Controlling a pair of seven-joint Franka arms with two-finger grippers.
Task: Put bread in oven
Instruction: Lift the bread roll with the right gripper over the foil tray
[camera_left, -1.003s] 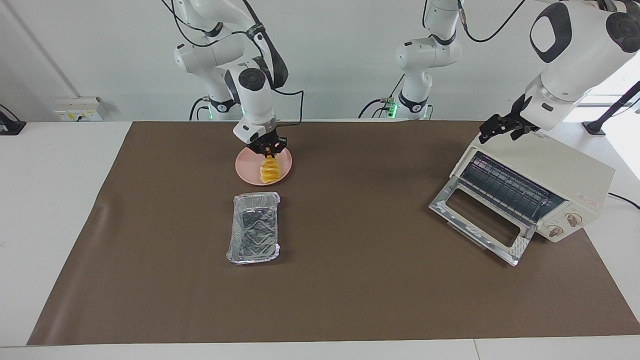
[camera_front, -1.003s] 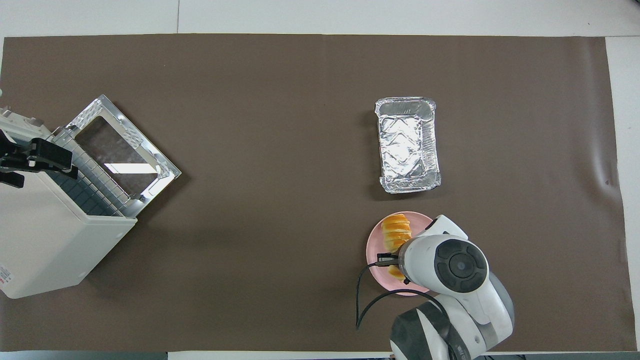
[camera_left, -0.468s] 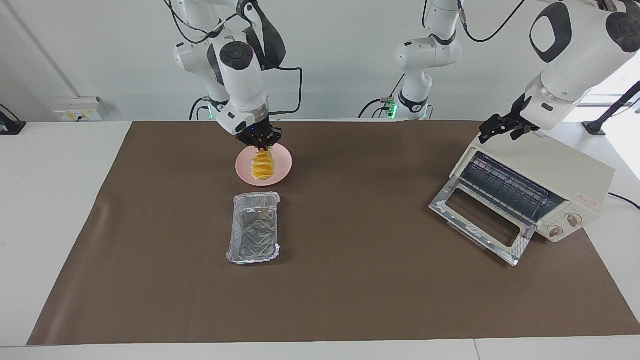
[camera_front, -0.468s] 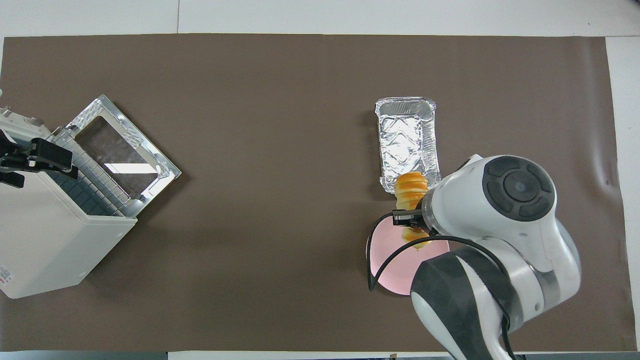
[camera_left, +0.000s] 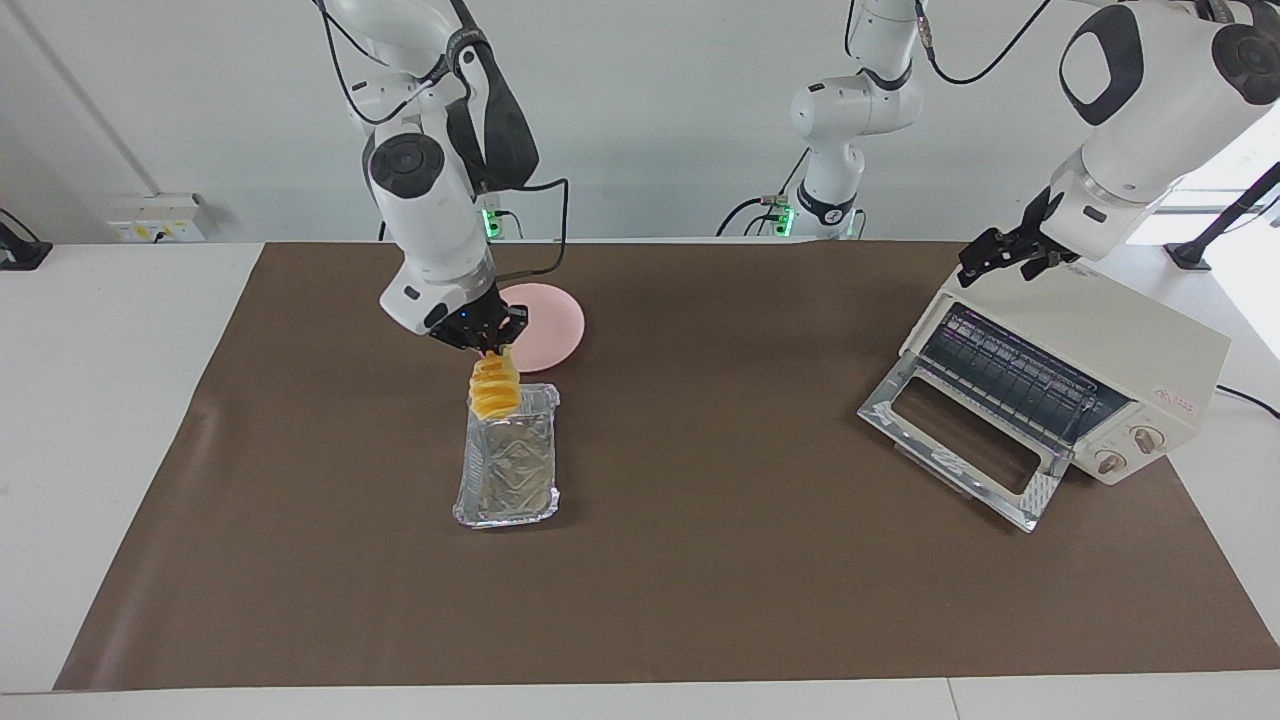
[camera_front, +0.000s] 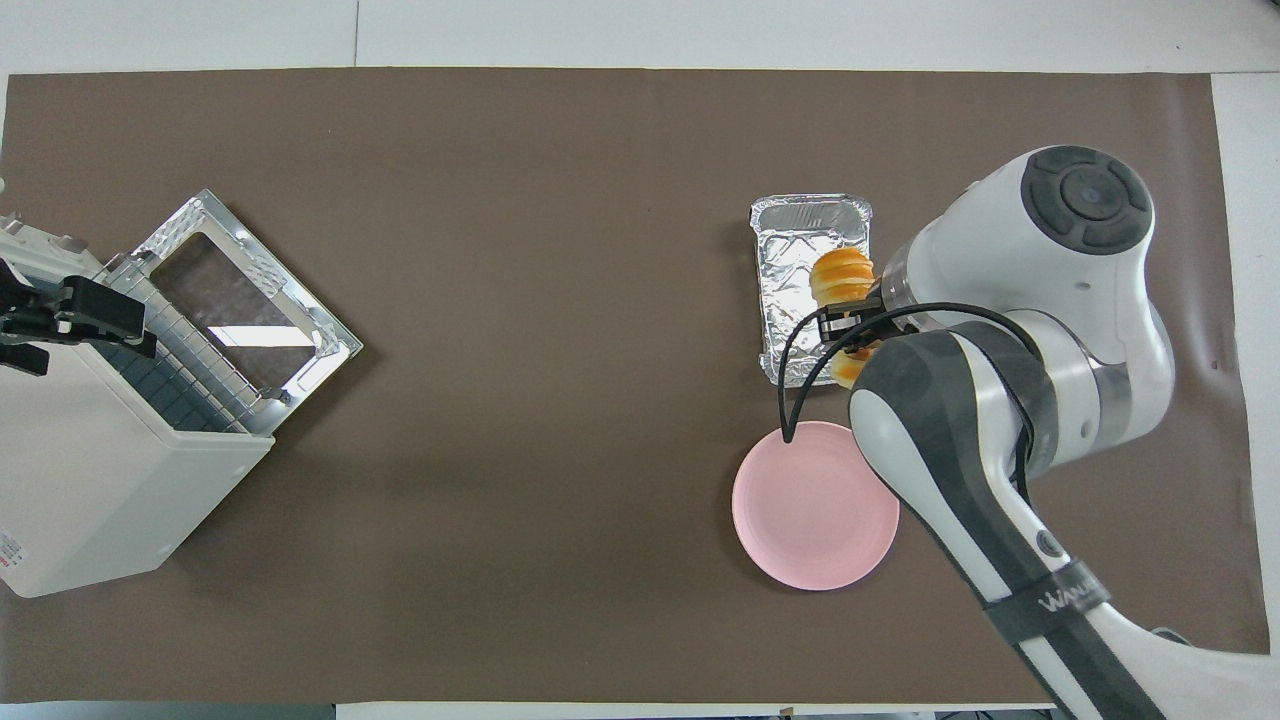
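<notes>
Golden and ridged crosswise like a row of slices, the bread (camera_left: 495, 390) is held roughly level by the right tool (camera_left: 487, 342), which is clamped near its middle — the loaf is over the end of the foil tray (camera_left: 508, 462) that lies nearest the robots, clear of the foil as far as the facing view shows. In the overhead view the bread (camera_front: 842, 278) shows over the tray (camera_front: 800, 255), with the right tool (camera_front: 848, 322) pinching it crosswise. The pink plate (camera_left: 553, 315) sits bare on the tabletop just beside the tray, nearer to the robots than it. The oven (camera_left: 1080, 365) stands well apart from the tray, toward the left arm's end of the tabletop, its glass door dropped open and the wire rack showing. The left tool (camera_left: 1003, 258) waits over the oven's top corner with its fingers spread and nothing in them. By its look the loaf is probably light and soft, so it will likely squash under a hard pinch and may swing or sag when held by one end — the present hold near its middle should carry it steadier. Its crust seems dry rather than slick, so slipping is less of a worry than tearing at a slice line.
</notes>
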